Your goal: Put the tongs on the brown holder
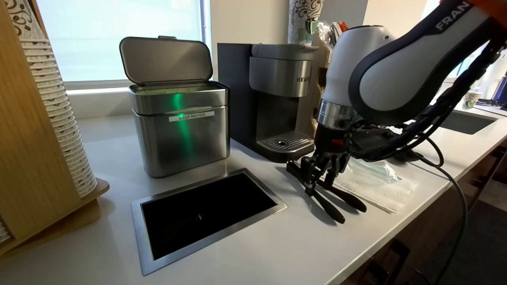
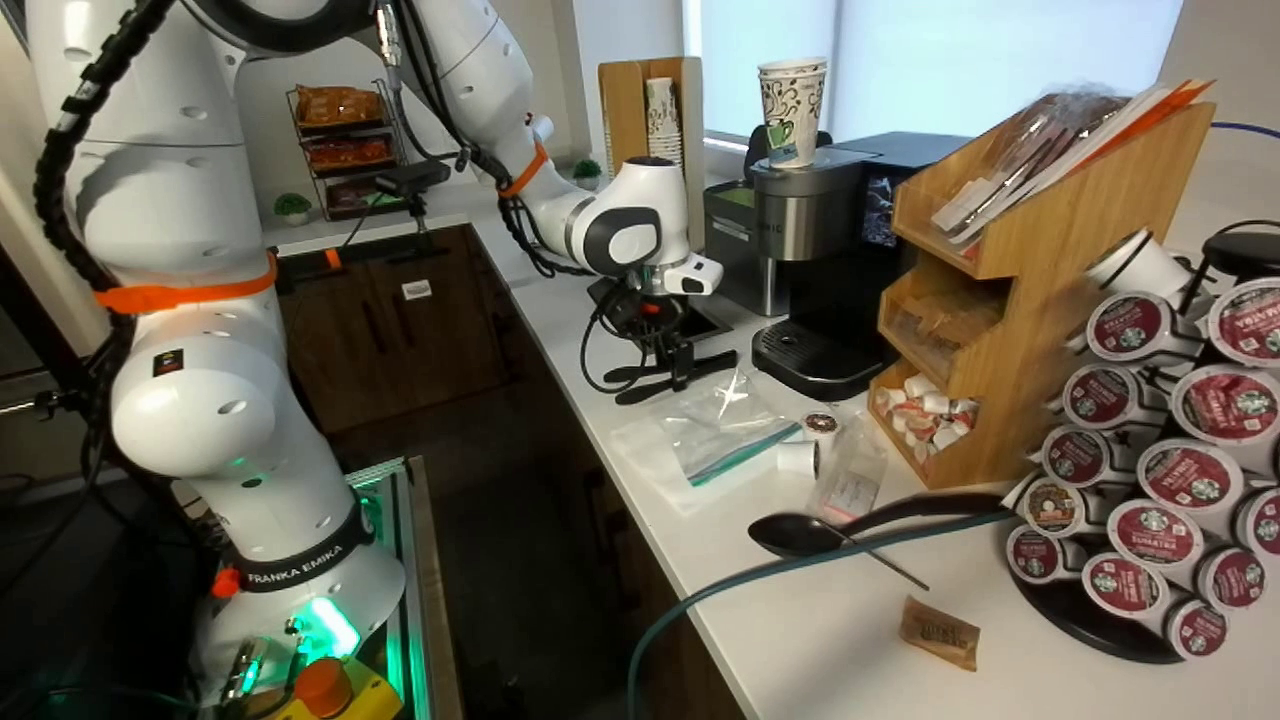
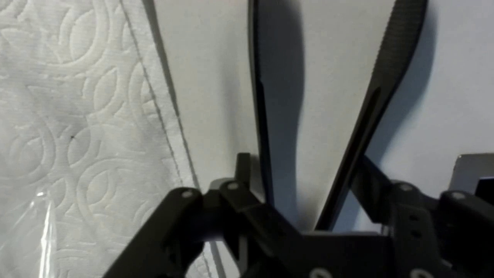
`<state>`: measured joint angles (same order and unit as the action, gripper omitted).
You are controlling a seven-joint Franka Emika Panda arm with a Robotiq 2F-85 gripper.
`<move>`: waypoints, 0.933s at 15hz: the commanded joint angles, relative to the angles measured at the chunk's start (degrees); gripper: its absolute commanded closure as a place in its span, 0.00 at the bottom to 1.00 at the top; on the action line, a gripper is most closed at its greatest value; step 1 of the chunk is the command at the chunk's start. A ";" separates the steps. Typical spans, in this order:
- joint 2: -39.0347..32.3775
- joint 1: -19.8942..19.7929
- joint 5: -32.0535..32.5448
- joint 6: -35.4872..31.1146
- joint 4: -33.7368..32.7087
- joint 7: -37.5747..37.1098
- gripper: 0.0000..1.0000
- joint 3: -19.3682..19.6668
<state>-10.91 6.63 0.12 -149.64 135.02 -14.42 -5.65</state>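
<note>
The tongs (image 1: 332, 204) are black, with two arms spread in a narrow V, and lie on the white counter; they also show in an exterior view (image 2: 632, 388) and in the wrist view (image 3: 362, 127). My gripper (image 1: 320, 185) points down over the tongs, with its fingers apart on either side of the two arms. In the wrist view, the right finger of the gripper (image 3: 303, 170) meets the right arm and the left finger stands slightly apart from the left arm. The brown holder (image 2: 1040, 330) stands beyond the coffee machine, with packets and cutlery in its compartments.
The coffee machine (image 1: 279, 111) stands close behind the gripper. A steel bin (image 1: 182, 138) and a recessed dark opening (image 1: 206, 213) lie beside it. A plastic bag (image 2: 720, 425) on a paper towel, a black ladle (image 2: 800, 535), a cable (image 2: 760, 578) and a pod rack (image 2: 1100, 630) are nearer the holder.
</note>
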 commanded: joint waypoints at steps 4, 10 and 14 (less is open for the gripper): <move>1.42 1.32 1.94 -3.27 1.30 -2.07 0.84 1.11; 13.59 1.69 8.46 -6.34 9.49 -7.65 0.95 1.85; 21.33 -1.87 3.99 -4.56 15.98 -13.81 0.94 1.84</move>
<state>3.22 7.04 6.54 -154.80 143.99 -24.42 -4.04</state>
